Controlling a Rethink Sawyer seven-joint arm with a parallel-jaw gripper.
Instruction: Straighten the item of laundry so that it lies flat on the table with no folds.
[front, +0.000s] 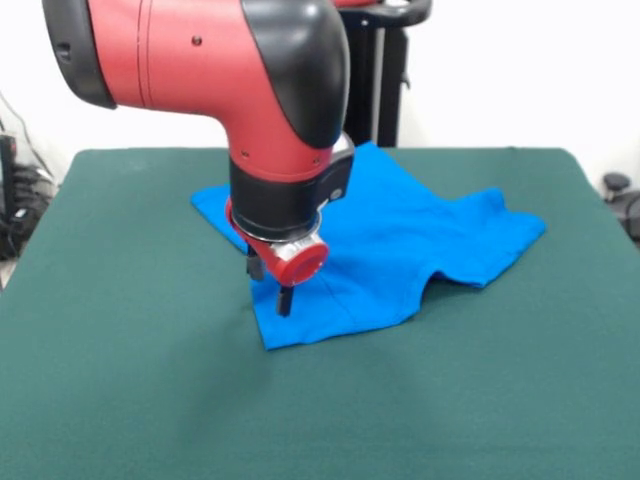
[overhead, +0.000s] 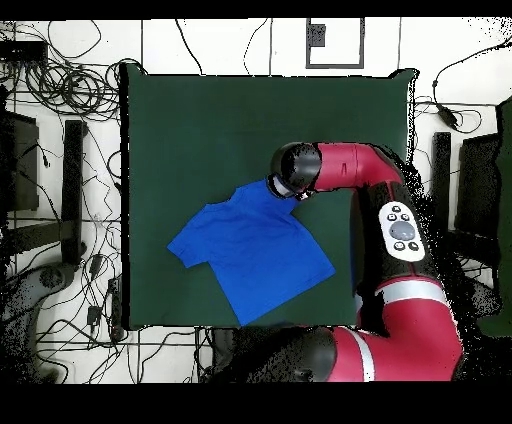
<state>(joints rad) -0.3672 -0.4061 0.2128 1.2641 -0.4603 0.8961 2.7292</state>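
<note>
The item of laundry (front: 400, 240), a bright blue T-shirt, lies mostly spread out on the far middle of the dark green table (front: 450, 400). One sleeve (front: 505, 230) points right, and a small tuck shows at its underarm. My gripper (front: 282, 296) is down at the shirt's near left corner, touching or just above the cloth. In the overhead view the shirt (overhead: 255, 245) lies slantwise on the table (overhead: 200, 130), and the black wrist (overhead: 292, 170) covers its top corner and hides the gripper.
The red arm (overhead: 400, 240) lies over the table's right side in the overhead view. Cables and dark equipment (overhead: 60, 200) ring the table on the floor. A black stand (front: 385, 80) rises behind the far edge.
</note>
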